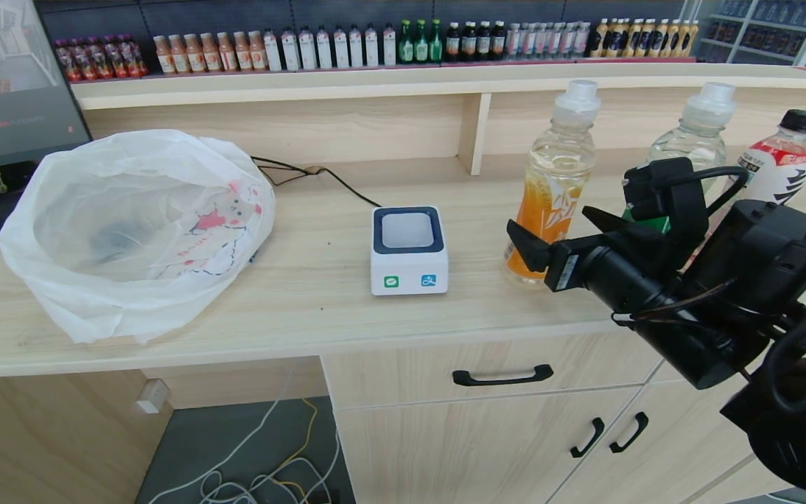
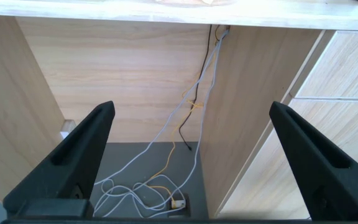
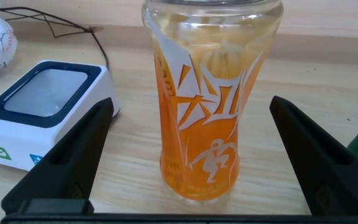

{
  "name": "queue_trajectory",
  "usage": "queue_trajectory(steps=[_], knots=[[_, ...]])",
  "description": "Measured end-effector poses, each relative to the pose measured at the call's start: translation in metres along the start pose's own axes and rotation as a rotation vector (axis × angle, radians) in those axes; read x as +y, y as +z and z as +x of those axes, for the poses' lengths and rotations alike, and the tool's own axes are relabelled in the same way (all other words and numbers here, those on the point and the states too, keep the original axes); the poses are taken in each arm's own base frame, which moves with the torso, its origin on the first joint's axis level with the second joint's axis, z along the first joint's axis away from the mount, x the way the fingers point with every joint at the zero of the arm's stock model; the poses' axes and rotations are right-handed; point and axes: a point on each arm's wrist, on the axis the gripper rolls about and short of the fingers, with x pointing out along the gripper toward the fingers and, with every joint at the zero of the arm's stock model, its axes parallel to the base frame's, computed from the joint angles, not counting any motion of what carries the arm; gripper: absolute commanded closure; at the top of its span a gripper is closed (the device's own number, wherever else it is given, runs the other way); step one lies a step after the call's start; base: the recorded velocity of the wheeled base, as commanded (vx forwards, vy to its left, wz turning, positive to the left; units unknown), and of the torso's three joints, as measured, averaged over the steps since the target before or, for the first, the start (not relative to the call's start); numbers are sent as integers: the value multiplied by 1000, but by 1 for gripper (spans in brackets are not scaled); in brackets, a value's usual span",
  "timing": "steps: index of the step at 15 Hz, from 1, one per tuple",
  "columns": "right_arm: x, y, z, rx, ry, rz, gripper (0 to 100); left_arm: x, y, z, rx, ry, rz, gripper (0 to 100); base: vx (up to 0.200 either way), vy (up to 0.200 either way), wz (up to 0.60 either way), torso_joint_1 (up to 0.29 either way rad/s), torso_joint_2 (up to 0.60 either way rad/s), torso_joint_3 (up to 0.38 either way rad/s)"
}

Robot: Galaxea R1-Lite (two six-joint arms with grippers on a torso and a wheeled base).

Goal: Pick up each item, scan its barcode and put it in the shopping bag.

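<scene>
An orange drink bottle (image 1: pixel 553 189) with a white cap stands upright on the wooden counter (image 1: pixel 305 308), right of the white scanner box (image 1: pixel 408 248). My right gripper (image 1: pixel 564 234) hovers open just in front of this bottle (image 3: pixel 210 124), which stands centred between the two fingers and a little ahead of their tips, untouched. The scanner (image 3: pixel 45 112) sits off to one side of it. A white plastic shopping bag (image 1: pixel 137 231) lies open at the counter's left. My left gripper (image 2: pixel 191 112) hangs open and empty below the counter's front edge, facing the cupboard recess.
Behind the right arm stand a clear bottle with a green label (image 1: pixel 697 140) and a white-and-red bottle with a black cap (image 1: pixel 777 164). A black cable (image 1: pixel 305 171) runs behind the scanner. A raised shelf (image 1: pixel 445 87) closes off the back. Loose cables (image 2: pixel 160 180) lie on the floor under the counter.
</scene>
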Motion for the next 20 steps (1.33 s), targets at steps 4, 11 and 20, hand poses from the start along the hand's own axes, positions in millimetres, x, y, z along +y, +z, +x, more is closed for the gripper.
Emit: queue_trajectory(steps=[4, 11, 20], knots=[[0, -4, 7, 6, -8, -11, 0, 0, 0, 0, 0, 0, 0, 0, 0, 0, 0, 0, 0, 0], [-8, -4, 26, -31, -45, -35, 0, 0, 0, 0, 0, 0, 0, 0, 0, 0, 0, 0, 0, 0], [-8, -3, 45, -63, -57, -46, 0, 0, 0, 0, 0, 0, 0, 0, 0, 0, 0, 0, 0, 0]])
